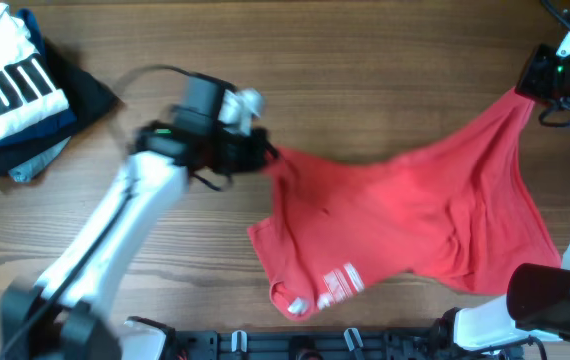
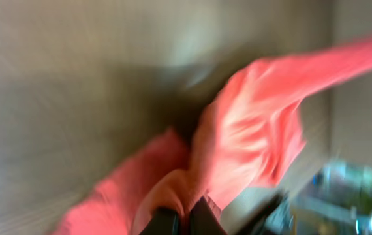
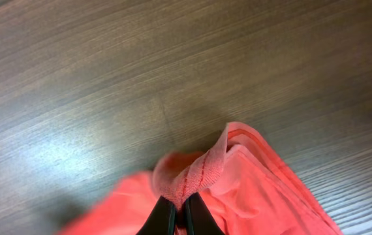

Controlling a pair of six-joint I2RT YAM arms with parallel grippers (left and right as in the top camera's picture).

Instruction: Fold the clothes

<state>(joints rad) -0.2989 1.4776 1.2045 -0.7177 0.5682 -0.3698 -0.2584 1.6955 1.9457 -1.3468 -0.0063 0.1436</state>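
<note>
The red T-shirt (image 1: 405,215) hangs stretched between my two grippers over the wooden table, its lower part with white lettering (image 1: 340,283) resting near the front edge. My left gripper (image 1: 265,155) is shut on the shirt's left end; the left wrist view (image 2: 181,219) shows red cloth pinched between its fingers, blurred. My right gripper (image 1: 530,90) is shut on the shirt's far right corner; the right wrist view (image 3: 181,219) shows a ribbed hem (image 3: 196,171) bunched in its jaws.
A pile of folded clothes sits at the far left corner: a white black-striped garment (image 1: 5,75) on top of navy ones (image 1: 60,110). The table's front edge carries a black rail (image 1: 295,345).
</note>
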